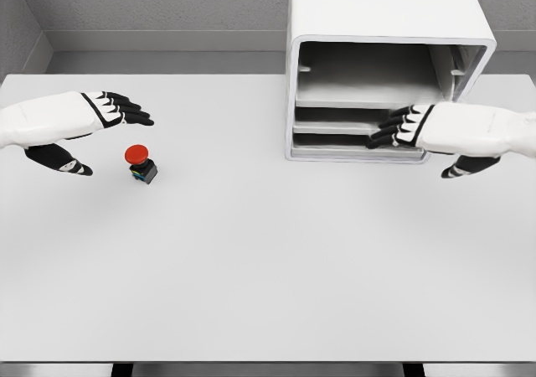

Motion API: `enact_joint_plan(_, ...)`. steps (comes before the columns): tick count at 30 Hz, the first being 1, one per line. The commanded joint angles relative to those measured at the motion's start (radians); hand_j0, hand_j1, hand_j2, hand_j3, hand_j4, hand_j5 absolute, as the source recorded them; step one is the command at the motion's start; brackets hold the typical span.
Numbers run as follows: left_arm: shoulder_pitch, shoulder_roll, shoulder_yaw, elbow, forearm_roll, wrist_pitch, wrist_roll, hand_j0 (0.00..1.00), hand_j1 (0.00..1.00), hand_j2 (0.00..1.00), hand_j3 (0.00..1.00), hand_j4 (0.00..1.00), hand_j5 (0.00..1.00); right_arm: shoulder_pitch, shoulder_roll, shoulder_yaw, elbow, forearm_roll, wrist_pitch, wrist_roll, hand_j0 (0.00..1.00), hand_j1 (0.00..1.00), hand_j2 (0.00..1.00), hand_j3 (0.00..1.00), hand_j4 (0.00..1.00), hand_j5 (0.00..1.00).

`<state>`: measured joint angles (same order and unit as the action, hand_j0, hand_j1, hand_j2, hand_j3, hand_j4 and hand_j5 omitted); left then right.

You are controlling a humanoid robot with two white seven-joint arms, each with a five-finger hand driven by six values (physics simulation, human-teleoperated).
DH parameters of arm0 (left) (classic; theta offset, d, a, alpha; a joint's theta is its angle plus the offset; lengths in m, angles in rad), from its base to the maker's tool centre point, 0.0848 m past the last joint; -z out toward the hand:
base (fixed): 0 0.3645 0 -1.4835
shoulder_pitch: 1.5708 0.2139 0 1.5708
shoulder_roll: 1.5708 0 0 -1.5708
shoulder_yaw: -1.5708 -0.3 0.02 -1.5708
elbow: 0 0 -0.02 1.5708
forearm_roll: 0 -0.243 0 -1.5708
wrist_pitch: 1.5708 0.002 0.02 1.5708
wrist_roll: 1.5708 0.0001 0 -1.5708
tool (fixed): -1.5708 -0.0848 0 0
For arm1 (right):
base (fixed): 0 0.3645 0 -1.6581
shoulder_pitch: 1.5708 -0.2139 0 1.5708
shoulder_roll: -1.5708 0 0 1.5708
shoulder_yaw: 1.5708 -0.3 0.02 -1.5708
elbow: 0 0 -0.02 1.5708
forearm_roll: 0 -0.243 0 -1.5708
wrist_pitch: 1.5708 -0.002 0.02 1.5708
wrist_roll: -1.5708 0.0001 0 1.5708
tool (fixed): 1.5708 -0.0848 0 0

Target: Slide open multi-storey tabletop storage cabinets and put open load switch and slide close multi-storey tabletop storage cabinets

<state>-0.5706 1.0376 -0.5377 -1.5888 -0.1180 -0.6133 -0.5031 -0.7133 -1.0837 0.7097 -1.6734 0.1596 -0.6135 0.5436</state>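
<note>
A white multi-storey storage cabinet (385, 25) stands at the back right of the table, its front facing me with dark shelf slots showing. My right hand (400, 128) reaches in from the right, fingers extended flat against the lower slots, holding nothing. The load switch (141, 163), a small black body with a red mushroom button, stands on the table at the left. My left hand (113, 126) hovers just above and left of it, fingers spread with the thumb (71, 166) below, not touching the switch.
The white table (268, 276) spreads wide in front, with its front edge near the bottom of the picture. A grey wall runs behind the cabinet.
</note>
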Motion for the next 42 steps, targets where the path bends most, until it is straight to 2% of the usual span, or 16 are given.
enact_joint_plan(1,0.0,0.001,0.001,0.0,0.006,0.002,0.0,1.0,1.0,1.0,1.0,1.0,1.0,0.0,0.008,0.008,0.0,-0.006,0.003,0.002,1.0,1.0,1.0,1.0,1.0,1.0)
enact_joint_plan(3,-0.003,-0.005,-0.001,0.001,-0.015,0.002,0.003,1.0,1.0,1.0,1.0,1.0,1.0,-0.005,0.005,0.008,0.003,-0.008,0.003,-0.004,1.0,1.0,1.0,1.0,1.0,1.0)
enact_joint_plan(4,-0.006,-0.04,-0.019,0.015,-0.055,0.002,0.005,1.0,1.0,1.0,1.0,1.0,1.0,-0.002,0.005,0.007,0.006,-0.008,0.003,-0.025,1.0,1.0,1.0,1.0,1.0,1.0)
enact_joint_plan(5,-0.052,-0.077,-0.073,0.095,-0.072,0.002,0.008,1.0,1.0,1.0,1.0,1.0,1.0,-0.003,0.001,0.022,0.006,-0.008,0.003,-0.036,1.0,1.0,1.0,1.0,1.0,1.0)
enact_joint_plan(6,-0.09,-0.083,-0.131,0.131,-0.071,0.002,0.009,1.0,1.0,1.0,1.0,1.0,1.0,-0.009,-0.005,0.024,0.006,-0.008,0.003,-0.083,1.0,1.0,1.0,1.0,1.0,1.0)
enact_joint_plan(7,-0.094,-0.083,-0.139,0.145,-0.069,0.002,0.009,1.0,1.0,1.0,1.0,1.0,1.0,-0.014,-0.007,0.027,0.003,-0.008,0.003,-0.136,1.0,1.0,1.0,1.0,1.0,1.0)
enact_joint_plan(12,-0.118,-0.12,-0.197,0.156,-0.058,0.007,-0.002,1.0,1.0,1.0,1.0,1.0,1.0,-0.018,0.034,0.03,0.003,-0.005,0.003,-0.117,1.0,1.0,1.0,1.0,1.0,1.0)
enact_joint_plan(15,-0.118,-0.145,-0.199,0.214,-0.006,0.007,-0.002,1.0,1.0,1.0,1.0,1.0,1.0,-0.018,0.056,0.028,0.003,-0.008,0.003,-0.048,1.0,1.0,1.0,1.0,1.0,1.0)
enact_joint_plan(17,-0.118,-0.168,-0.199,0.253,-0.009,0.006,0.0,1.0,1.0,1.0,1.0,1.0,1.0,-0.02,0.071,0.028,0.003,-0.008,0.003,-0.019,1.0,1.0,1.0,1.0,1.0,1.0)
enact_joint_plan(26,-0.123,-0.156,-0.196,0.204,0.017,0.006,-0.002,1.0,1.0,1.0,1.0,1.0,1.0,-0.077,0.107,0.024,0.027,-0.074,0.003,0.053,1.0,1.0,1.0,1.0,1.0,1.0)
enact_joint_plan(29,-0.121,-0.156,-0.196,0.204,0.017,0.006,-0.002,1.0,1.0,1.0,1.0,1.0,1.0,-0.077,0.107,0.027,0.041,-0.074,0.089,0.067,1.0,1.0,1.0,1.0,1.0,1.0)
enact_joint_plan(31,-0.12,-0.154,-0.197,0.202,0.017,0.006,-0.002,1.0,1.0,1.0,1.0,1.0,1.0,-0.078,0.117,0.027,0.078,-0.074,0.109,0.067,1.0,1.0,1.0,1.0,1.0,1.0)
enact_joint_plan(34,-0.118,-0.117,-0.196,0.156,0.017,0.006,-0.002,1.0,1.0,1.0,1.0,1.0,1.0,-0.083,0.123,0.027,0.081,-0.077,0.161,0.067,1.0,1.0,1.0,1.0,1.0,1.0)
enact_joint_plan(38,-0.124,-0.106,-0.177,0.148,0.006,0.006,0.0,1.0,1.0,1.0,1.0,1.0,1.0,-0.084,0.148,0.031,0.08,-0.095,0.239,0.067,1.0,1.0,1.0,1.0,1.0,1.0)
enact_joint_plan(39,-0.121,-0.099,-0.173,0.115,-0.002,0.006,0.0,1.0,1.0,1.0,1.0,1.0,1.0,-0.084,0.15,0.031,0.08,-0.1,0.241,0.067,1.0,1.0,1.0,1.0,1.0,1.0)
enact_joint_plan(42,-0.121,-0.099,-0.173,0.115,-0.087,0.002,0.005,1.0,1.0,1.0,1.0,1.0,1.0,-0.086,0.169,0.03,0.081,-0.1,0.276,0.067,1.0,1.0,1.0,1.0,1.0,1.0)
